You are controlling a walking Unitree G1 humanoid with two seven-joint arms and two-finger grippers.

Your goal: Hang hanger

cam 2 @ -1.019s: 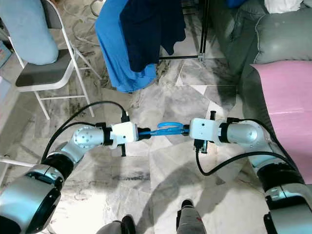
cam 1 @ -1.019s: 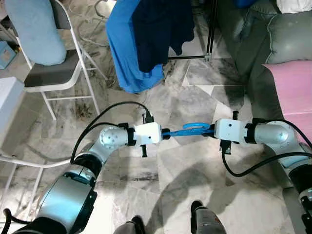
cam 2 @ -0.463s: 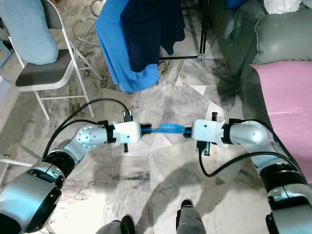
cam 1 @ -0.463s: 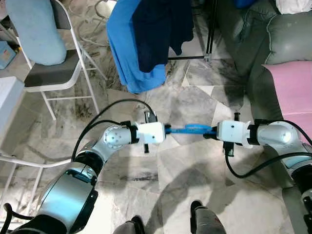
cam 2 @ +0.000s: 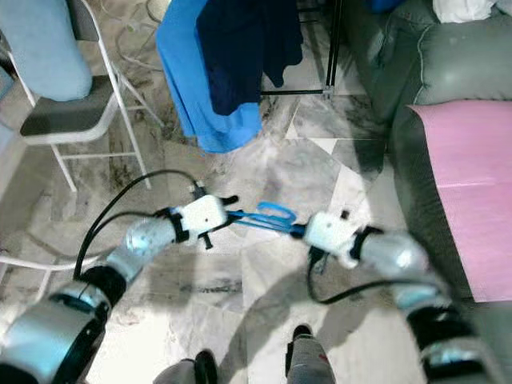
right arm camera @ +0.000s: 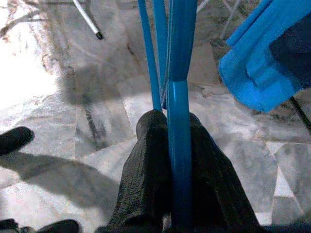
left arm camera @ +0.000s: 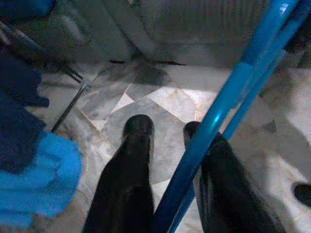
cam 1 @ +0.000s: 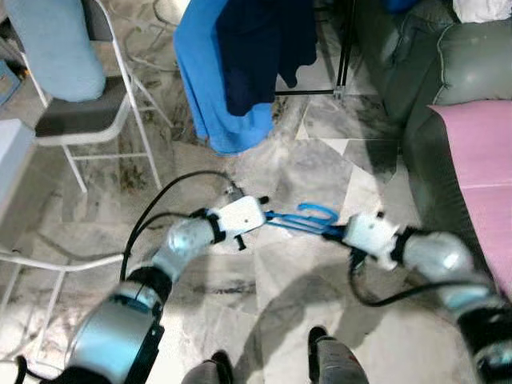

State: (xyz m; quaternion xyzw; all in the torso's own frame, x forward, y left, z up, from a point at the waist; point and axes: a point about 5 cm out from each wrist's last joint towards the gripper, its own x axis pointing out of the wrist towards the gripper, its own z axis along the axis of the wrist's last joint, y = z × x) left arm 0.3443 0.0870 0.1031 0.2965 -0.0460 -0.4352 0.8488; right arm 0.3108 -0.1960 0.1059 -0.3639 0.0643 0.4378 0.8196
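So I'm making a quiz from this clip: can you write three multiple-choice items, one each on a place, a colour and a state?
1. Where is the hanger?
A. on the chair
B. between the two grippers
C. on the floor

2. What colour is the hanger?
A. blue
B. white
C. pink

3. How is the right gripper?
A. wide open
B. shut on the hanger
C. holding cloth

Key: B, it spans from the left gripper to the right one, above the floor; A, its bars are blue; B, its two black fingers pinch the blue bar.
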